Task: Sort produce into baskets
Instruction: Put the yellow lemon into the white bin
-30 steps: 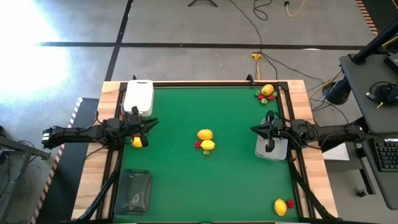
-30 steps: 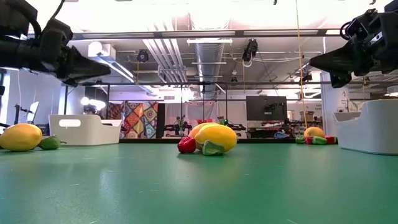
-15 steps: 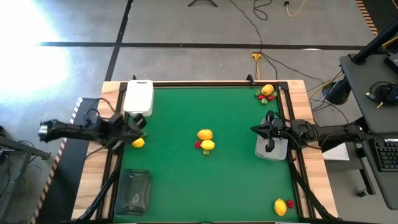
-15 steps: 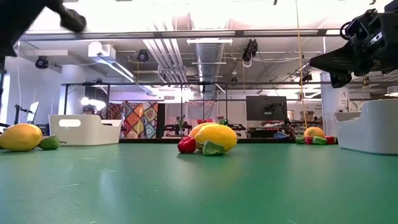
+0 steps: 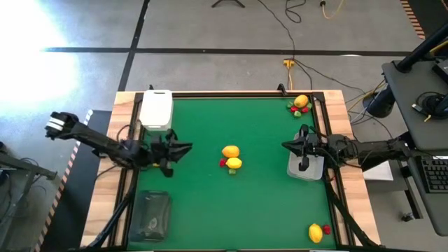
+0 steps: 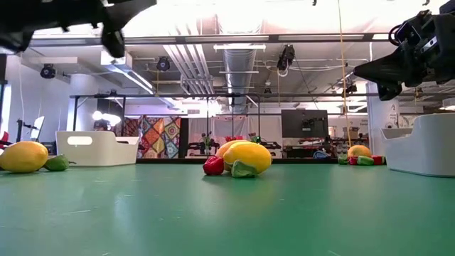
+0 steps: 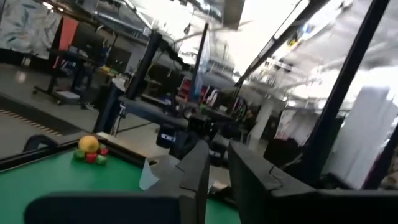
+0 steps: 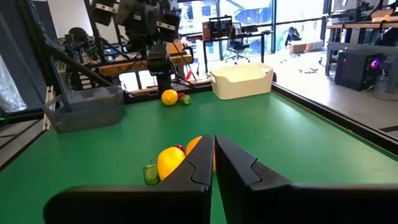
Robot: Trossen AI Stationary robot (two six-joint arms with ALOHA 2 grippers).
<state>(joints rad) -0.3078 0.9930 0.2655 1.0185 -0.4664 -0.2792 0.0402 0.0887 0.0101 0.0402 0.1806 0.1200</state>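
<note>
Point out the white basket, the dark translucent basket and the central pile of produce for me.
white basket (image 5: pixel 155 109), high view, on its pale floor.
dark translucent basket (image 5: pixel 152 215), high view, on its middle.
central pile of produce (image 5: pixel 232 157), high view, between its two yellow fruits.

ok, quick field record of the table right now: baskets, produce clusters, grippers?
white basket: far left corner
grey basket: right edge, under right gripper
dark basket: near left corner
centre cluster: two yellow, red, green
far-right cluster: yellow, red, green
near-right cluster: yellow, red
left gripper: shut, empty, above left side of mat
right gripper: shut, empty
</note>
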